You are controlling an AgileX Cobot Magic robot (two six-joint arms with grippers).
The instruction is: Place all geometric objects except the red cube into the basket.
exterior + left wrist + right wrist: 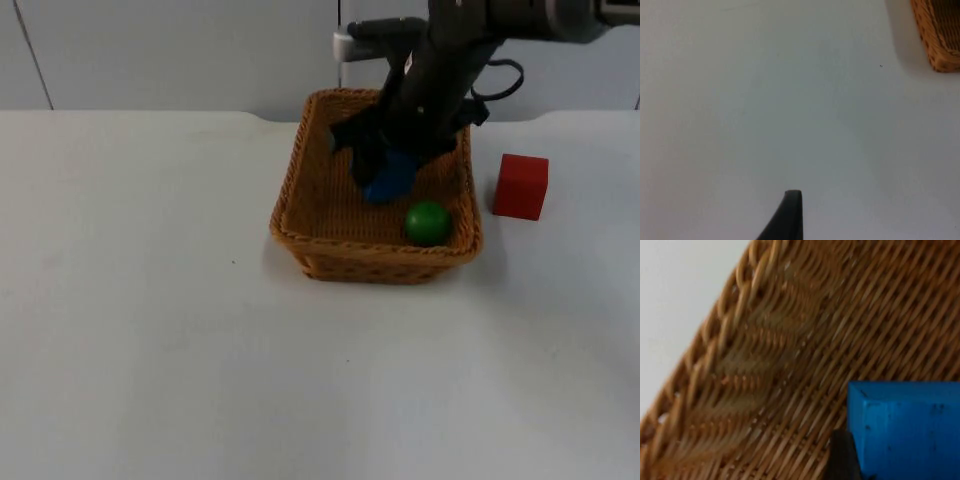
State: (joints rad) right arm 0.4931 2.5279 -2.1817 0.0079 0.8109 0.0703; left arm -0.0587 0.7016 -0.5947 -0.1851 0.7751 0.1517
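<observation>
Right gripper (pixel 385 165) is pinching the blue block (pixel 390 178) low inside the basket (pixel 300 215), upper centre of frame, beside the green ball (pixel 428 222); releasing askew risks knocking the ball; left arm is waiting.

Blue block (pixel 905 430) over the woven floor of the wicker basket (pixel 790 340), a black fingertip (pixel 842 460) touching its side, white table (pixel 680 300) beyond the rim

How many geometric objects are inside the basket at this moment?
2: a green ball near the front right corner of the basket, and a blue block at the right end effector further back. The arm may hide others.
</observation>
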